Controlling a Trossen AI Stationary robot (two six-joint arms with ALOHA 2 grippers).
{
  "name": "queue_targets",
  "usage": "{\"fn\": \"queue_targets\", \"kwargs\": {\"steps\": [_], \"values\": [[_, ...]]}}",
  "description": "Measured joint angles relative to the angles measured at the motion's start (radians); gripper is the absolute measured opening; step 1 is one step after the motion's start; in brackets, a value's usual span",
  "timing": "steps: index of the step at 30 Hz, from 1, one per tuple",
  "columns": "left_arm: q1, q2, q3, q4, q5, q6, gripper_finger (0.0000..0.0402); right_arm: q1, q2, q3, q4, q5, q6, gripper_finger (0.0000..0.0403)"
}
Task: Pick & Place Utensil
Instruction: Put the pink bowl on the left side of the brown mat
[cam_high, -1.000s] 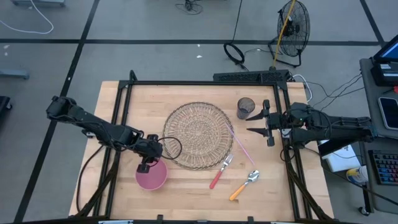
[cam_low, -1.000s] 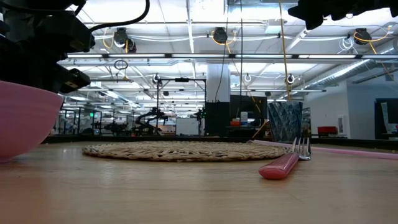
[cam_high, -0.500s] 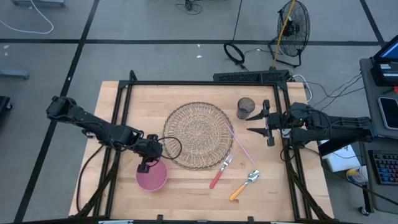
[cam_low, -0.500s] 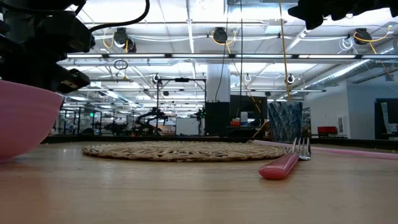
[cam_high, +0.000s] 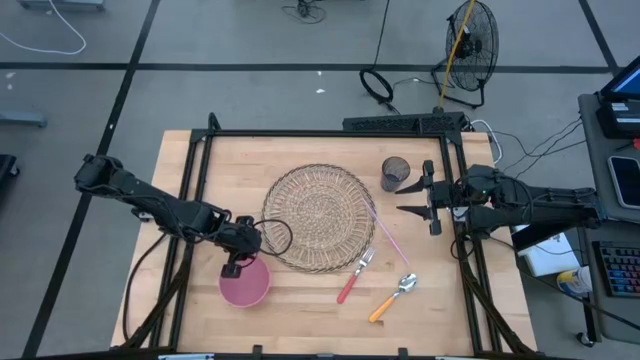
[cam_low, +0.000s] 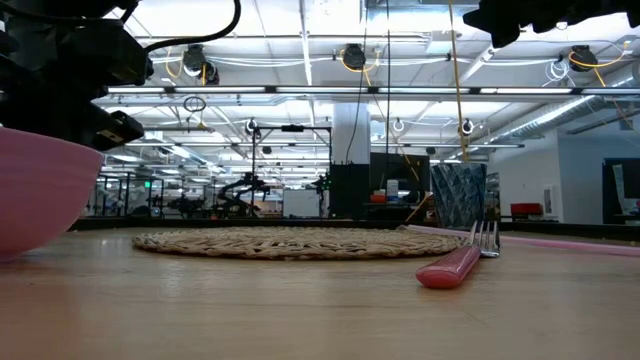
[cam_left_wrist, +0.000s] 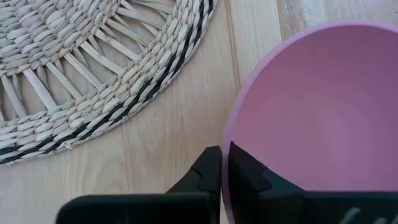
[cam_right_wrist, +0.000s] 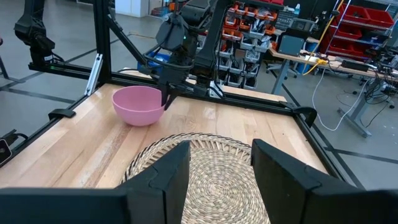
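Note:
A pink bowl (cam_high: 244, 283) stands near the table's near edge, left of the round woven mat (cam_high: 320, 215). My left gripper (cam_high: 233, 265) is shut on its rim; the bowl also shows in the left wrist view (cam_left_wrist: 317, 118) and the low view (cam_low: 35, 190). A red-handled fork (cam_high: 350, 280) and an orange-handled spoon (cam_high: 392, 297) lie flat on the wood to the right of the mat's near side. My right gripper (cam_high: 405, 197) hangs open above the table's right side, beside a dark cup (cam_high: 395, 173), touching nothing. My left gripper pinches the pink bowl's rim (cam_left_wrist: 225, 152) on the side facing the mat, one finger (cam_left_wrist: 245, 177) inside the bowl and one finger (cam_left_wrist: 208, 171) outside. The fingers come from above, pointing down. The bowl is upright; whether its base touches the table I cannot tell.
A thin pink stick (cam_high: 388, 232) lies along the mat's right edge. A black metal frame (cam_high: 330, 133) borders the table. Bare wood shows between the bowl and the fork (cam_low: 455, 265). The cup (cam_low: 458, 195) stands upright to the right of the mat's far part.

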Motion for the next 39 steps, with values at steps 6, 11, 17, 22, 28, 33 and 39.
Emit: {"fn": "queue_targets", "kwargs": {"steps": [6,11,17,22,28,33,39], "values": [[0.0,0.0,0.0,0.0,0.007,-0.009,0.0026,0.0,0.0,0.0,0.0,0.0,0.0,0.016],[0.0,0.0,0.0,0.0,0.008,-0.022,0.0036,0.0,0.0,0.0,0.0,0.0,0.0,0.016],[0.0,0.0,0.018,-0.002,0.034,-0.021,0.0009,0.0,0.0,0.0,0.0,0.0,0.0,0.016],[0.001,0.0,0.06,-0.002,0.033,-0.025,0.0026,0.0,0.0,0.0,0.0,0.0,0.0,0.016],[0.031,0.0,0.142,-0.008,0.031,0.019,0.001,0.0,0.0,0.0,0.0,0.0,0.0,0.016],[0.085,0.0,0.209,-0.01,-0.033,0.05,0.0021,0.0,0.0,0.0,0.0,0.0,0.0,0.016],[0.168,0.0,0.25,0.012,-0.118,0.154,0.0008,0.0,0.0,0.0,0.0,0.0,0.0,0.016]]}}
